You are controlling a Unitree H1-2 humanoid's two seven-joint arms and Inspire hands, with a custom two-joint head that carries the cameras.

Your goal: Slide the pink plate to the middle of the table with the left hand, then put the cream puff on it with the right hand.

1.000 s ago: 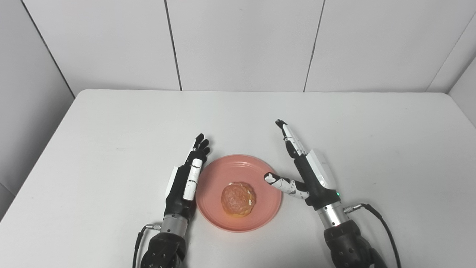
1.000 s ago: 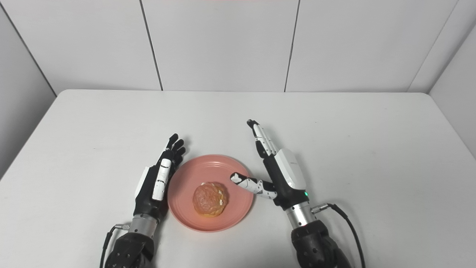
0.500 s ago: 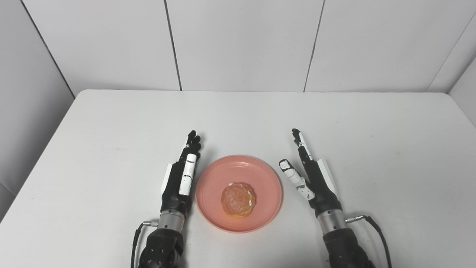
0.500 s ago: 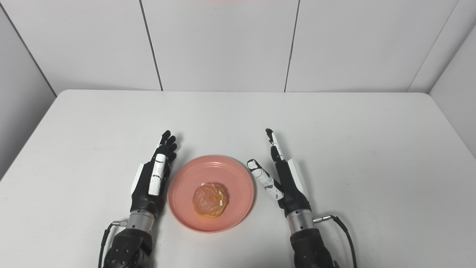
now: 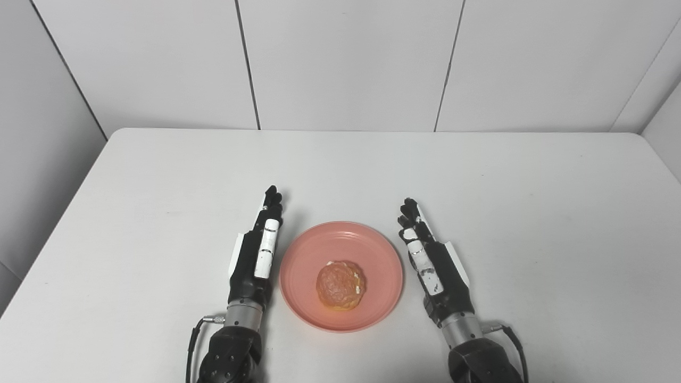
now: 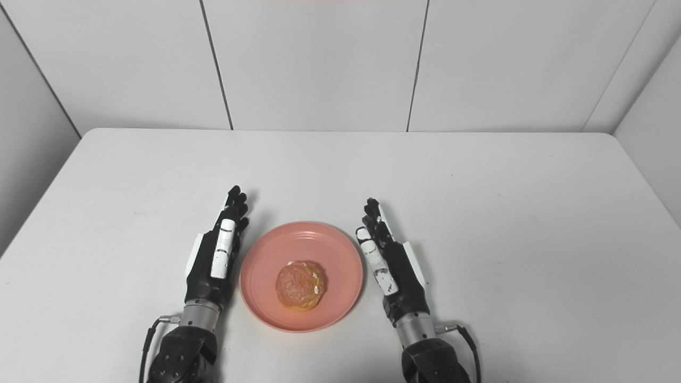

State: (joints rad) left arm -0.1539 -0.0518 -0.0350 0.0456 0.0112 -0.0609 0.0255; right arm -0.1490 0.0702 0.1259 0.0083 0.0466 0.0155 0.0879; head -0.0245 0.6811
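The counter [image 5: 159, 175] is smooth, matt white, with a dull sheen, and the wall [image 5: 346, 64] behind it is of matt white panels. The plate [image 5: 319, 250] looks like smooth pink plastic or glazed ware with faint ridged rings and a soft gloss; the puff [image 5: 340, 284] on it has a rough, crinkled, golden-brown crust. Each hand, left [image 5: 254, 260] and right [image 5: 433, 266], is of hard black and glossy white plastic, above a brushed-metal wrist.
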